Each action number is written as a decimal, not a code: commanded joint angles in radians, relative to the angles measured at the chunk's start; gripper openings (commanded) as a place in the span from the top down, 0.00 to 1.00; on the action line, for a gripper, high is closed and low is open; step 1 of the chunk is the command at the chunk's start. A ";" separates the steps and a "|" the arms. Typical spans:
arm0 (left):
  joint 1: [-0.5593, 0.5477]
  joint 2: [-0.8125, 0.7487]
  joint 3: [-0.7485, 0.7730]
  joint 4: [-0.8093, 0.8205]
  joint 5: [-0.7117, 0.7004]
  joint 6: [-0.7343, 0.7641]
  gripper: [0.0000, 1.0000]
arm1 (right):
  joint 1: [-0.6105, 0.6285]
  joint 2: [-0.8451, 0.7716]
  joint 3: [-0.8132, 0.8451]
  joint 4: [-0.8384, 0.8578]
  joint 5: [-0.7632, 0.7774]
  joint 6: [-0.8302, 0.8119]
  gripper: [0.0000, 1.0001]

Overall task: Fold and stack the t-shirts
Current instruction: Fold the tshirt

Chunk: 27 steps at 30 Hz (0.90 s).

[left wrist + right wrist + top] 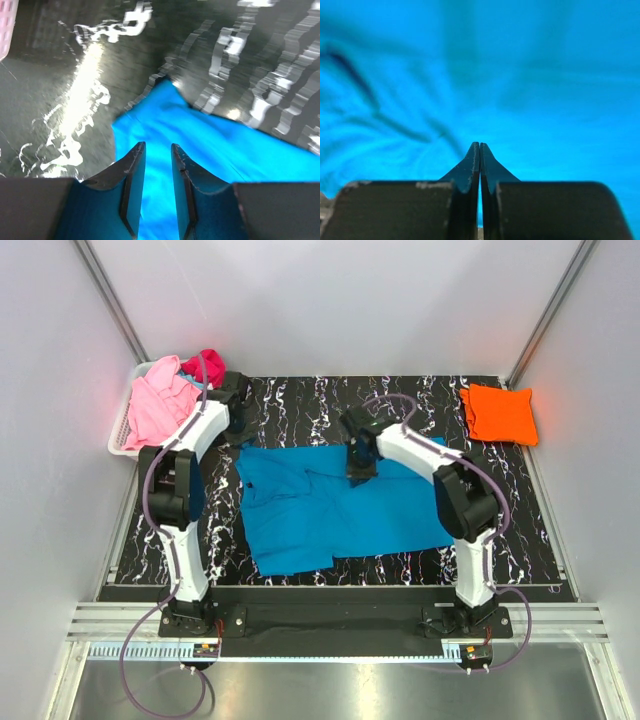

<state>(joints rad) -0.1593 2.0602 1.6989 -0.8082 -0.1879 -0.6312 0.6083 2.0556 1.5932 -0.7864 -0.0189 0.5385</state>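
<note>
A turquoise-blue t-shirt lies spread and creased on the black marbled table. My left gripper hovers at its back left corner. In the left wrist view this gripper is open a narrow gap, with blue cloth below it. My right gripper moves just above the shirt's back middle. In the right wrist view it is shut, and creases in the blue cloth run toward its tips. An orange t-shirt lies folded at the back right.
A white slatted basket stands off the table's back left corner, holding a light pink tee and a magenta tee. Its edge shows in the left wrist view. Grey walls close in on both sides and the back.
</note>
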 commanded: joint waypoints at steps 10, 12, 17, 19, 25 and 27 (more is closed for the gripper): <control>-0.105 -0.138 -0.146 0.101 0.145 -0.008 0.67 | -0.387 0.024 0.076 0.033 0.022 -0.161 0.80; -0.109 -0.129 -0.171 0.118 0.156 -0.013 0.67 | -0.415 0.058 0.099 0.038 0.022 -0.170 0.79; -0.112 -0.118 -0.222 0.138 0.153 -0.016 0.67 | -0.452 0.089 0.100 0.041 0.042 -0.178 0.77; -0.114 -0.111 -0.232 0.139 0.145 -0.018 0.67 | -0.473 0.097 0.093 0.045 0.046 -0.176 0.76; -0.117 -0.091 -0.271 0.135 0.136 -0.033 0.67 | -0.516 0.139 0.096 0.055 0.043 -0.166 0.76; -0.117 -0.087 -0.292 0.129 0.114 -0.041 0.67 | -0.532 0.156 0.103 0.052 0.042 -0.164 0.77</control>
<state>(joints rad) -0.2756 1.9656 1.4292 -0.6930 -0.0555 -0.6548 0.0990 2.1765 1.6714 -0.7479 -0.0059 0.3824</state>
